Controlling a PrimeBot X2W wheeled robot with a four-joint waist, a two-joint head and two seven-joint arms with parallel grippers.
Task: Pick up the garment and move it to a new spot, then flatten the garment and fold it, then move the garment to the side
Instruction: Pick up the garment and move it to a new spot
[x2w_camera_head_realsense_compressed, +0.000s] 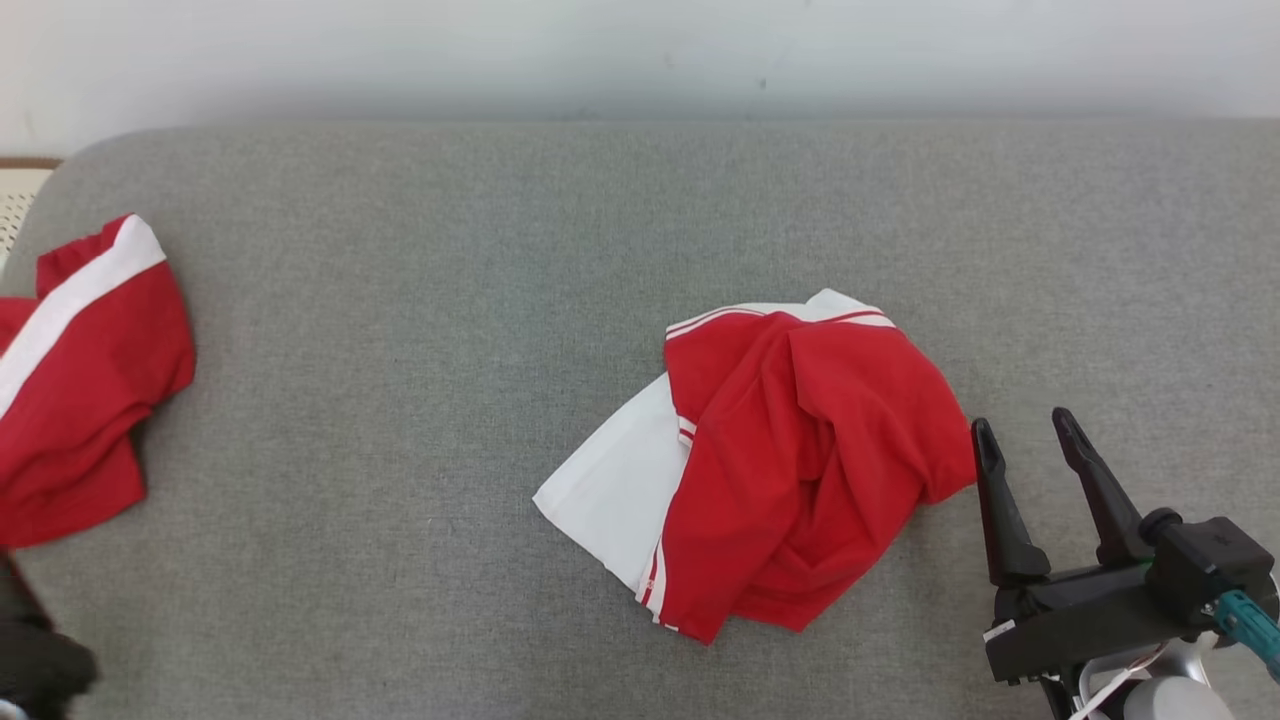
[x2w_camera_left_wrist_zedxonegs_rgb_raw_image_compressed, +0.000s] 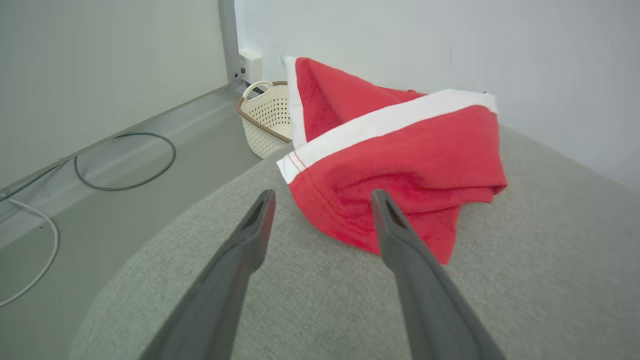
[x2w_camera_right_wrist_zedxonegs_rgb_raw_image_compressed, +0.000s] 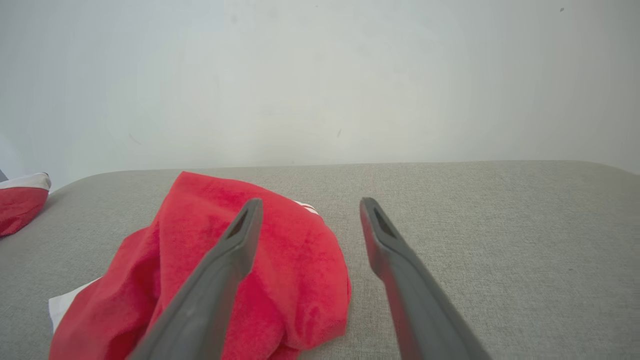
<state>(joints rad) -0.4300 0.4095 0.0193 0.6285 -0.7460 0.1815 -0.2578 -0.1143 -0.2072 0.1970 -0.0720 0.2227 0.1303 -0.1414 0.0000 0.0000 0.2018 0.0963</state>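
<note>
The middle garment (x2w_camera_head_realsense_compressed: 800, 450), red and white, lies crumpled mid-way along the grey cushion (x2w_camera_head_realsense_compressed: 400, 250). The left garment (x2w_camera_head_realsense_compressed: 90, 400), perhaps loosely folded, sits at the left edge. The left gripper (x2w_camera_left_wrist_zedxonegs_rgb_raw_image_compressed: 322, 197) is spread wide and empty, its 2 fingers close beside that garment. The right gripper (x2w_camera_head_realsense_compressed: 1022, 422), equally wide and empty, is just right of the middle garment.

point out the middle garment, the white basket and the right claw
middle garment (x2w_camera_head_realsense_compressed: 800, 450), head view, red top layer
basket (x2w_camera_left_wrist_zedxonegs_rgb_raw_image_compressed: 267, 120), left wrist view, perforated side wall
right claw (x2w_camera_head_realsense_compressed: 1022, 420), head view, midway between its fingertips
</note>
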